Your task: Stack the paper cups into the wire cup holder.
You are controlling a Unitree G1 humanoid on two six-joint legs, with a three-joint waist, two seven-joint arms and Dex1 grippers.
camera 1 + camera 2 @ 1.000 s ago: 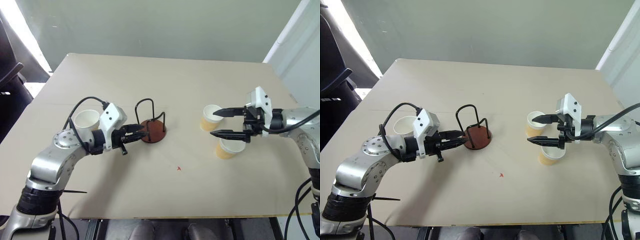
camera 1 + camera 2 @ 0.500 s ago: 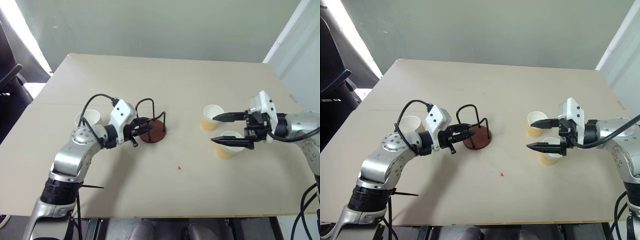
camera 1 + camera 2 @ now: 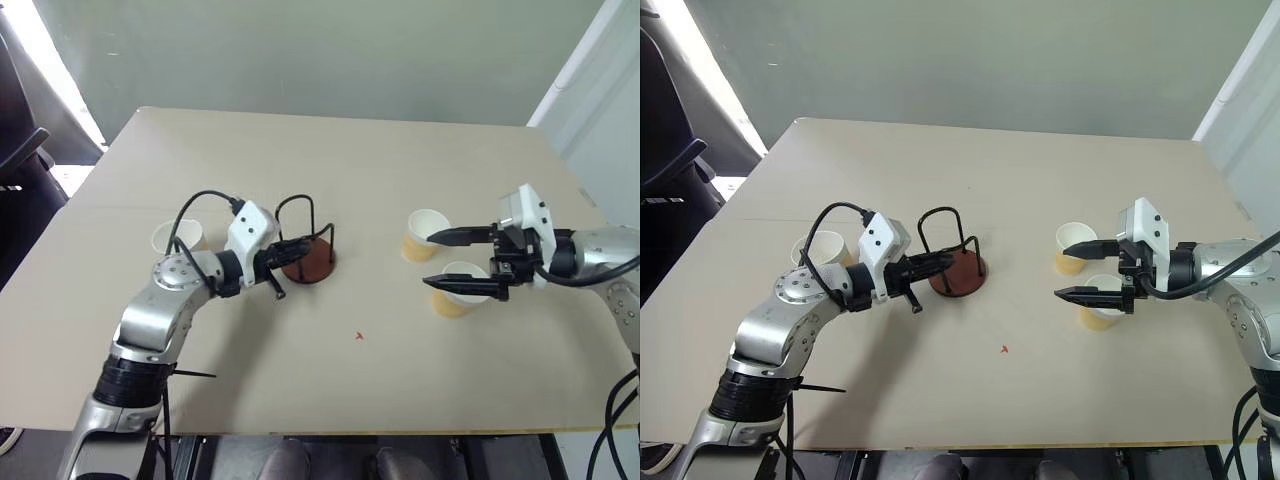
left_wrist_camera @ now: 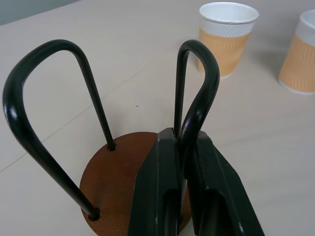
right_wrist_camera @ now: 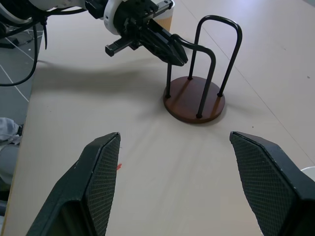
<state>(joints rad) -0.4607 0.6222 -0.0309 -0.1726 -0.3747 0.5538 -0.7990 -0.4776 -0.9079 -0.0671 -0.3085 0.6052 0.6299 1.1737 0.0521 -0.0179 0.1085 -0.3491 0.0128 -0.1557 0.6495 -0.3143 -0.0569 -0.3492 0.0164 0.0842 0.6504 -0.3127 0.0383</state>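
Note:
The wire cup holder [image 3: 312,262], a reddish-brown disc with black wire loops, stands left of the table's middle. My left gripper [image 3: 297,248] is shut on one of its loops, and the left wrist view shows the wire pinched between the fingers [image 4: 167,162]. One paper cup [image 3: 172,238] stands behind my left arm. Two more paper cups [image 3: 424,234] [image 3: 458,290] stand on the right. My right gripper [image 3: 432,260] is open there, one finger over the far cup's rim and the other in front of the near cup, holding nothing.
The tan table [image 3: 330,160] has free room at the back and along the front. A small red mark [image 3: 358,336] lies near the middle front. A dark chair [image 3: 20,150] stands off the table's left side.
My left gripper has shut onto the holder's wire loop, and its arm has swung in behind it, uncovering more of the left cup. The right gripper stays open by the two cups.

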